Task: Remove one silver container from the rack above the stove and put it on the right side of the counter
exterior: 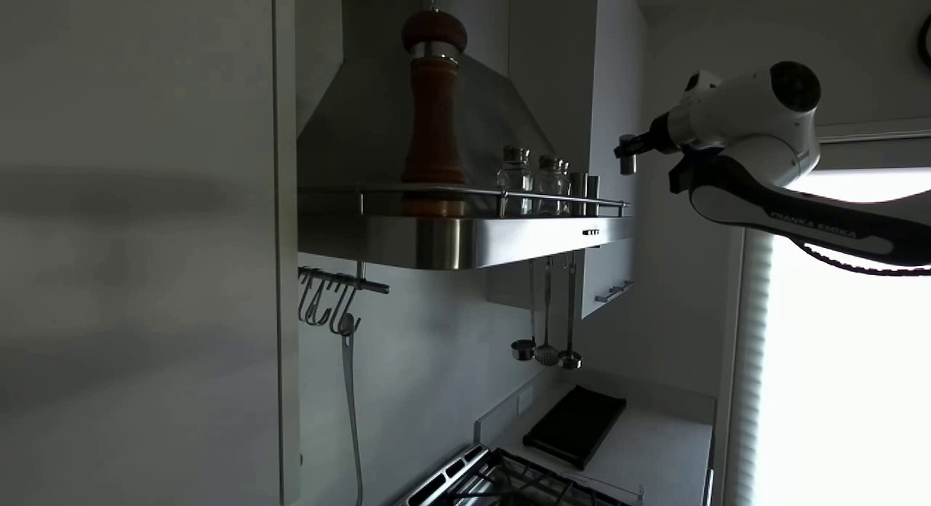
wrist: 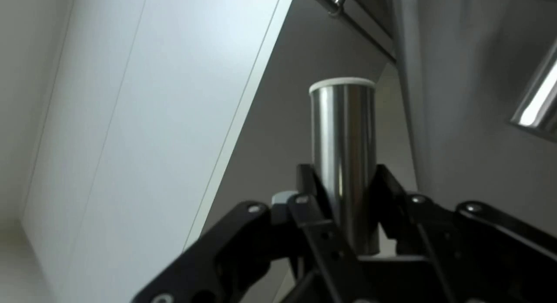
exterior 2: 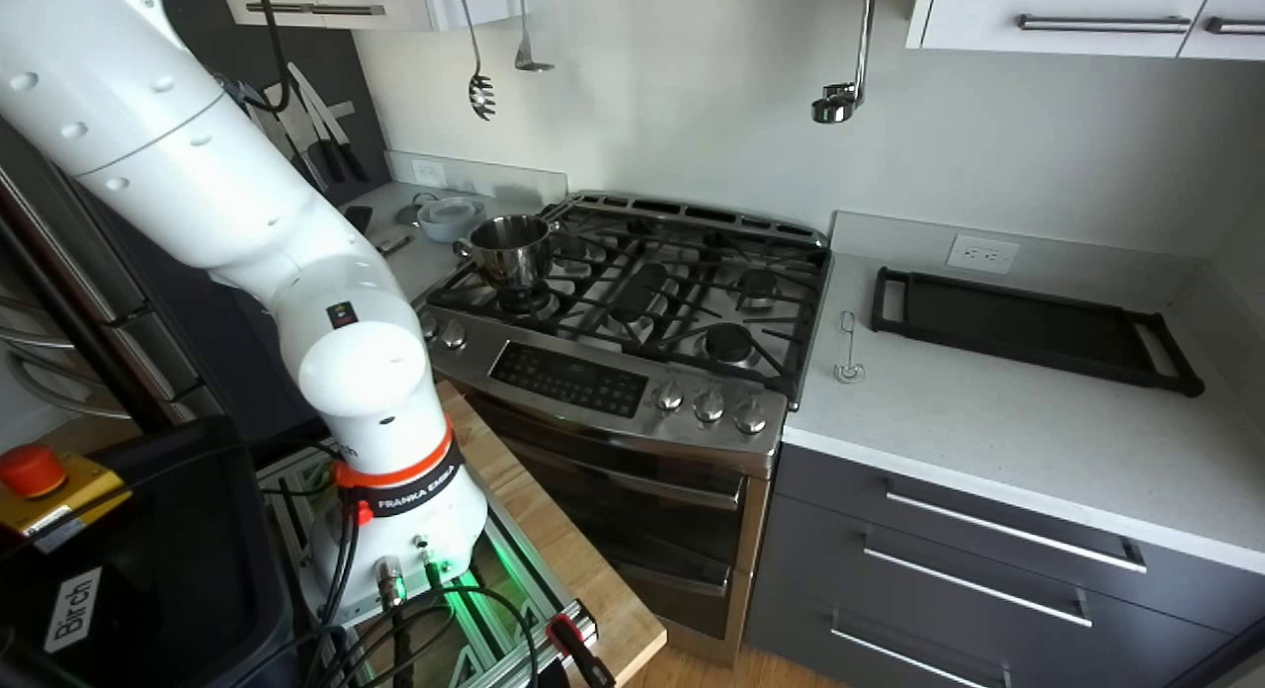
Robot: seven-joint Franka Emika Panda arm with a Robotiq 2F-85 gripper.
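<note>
Fingers (wrist: 388,198) closed snugly around silver container (wrist: 343,133), apart from rack (exterior: 473,191). Carry step, likely; next: lower onto table (exterior 2: 988,421) near front edge.

In an exterior view, the pale counter (exterior 2: 988,421) is interrupted by the stove (exterior 2: 632,317). On its right stretch, a black tray (exterior 2: 1028,327) is laid flat toward the back, and a small wire utensil (exterior 2: 849,372) is placed near the stove, apart from the tray. On the left stretch, pale bowls (exterior 2: 452,218) are seen.
</note>
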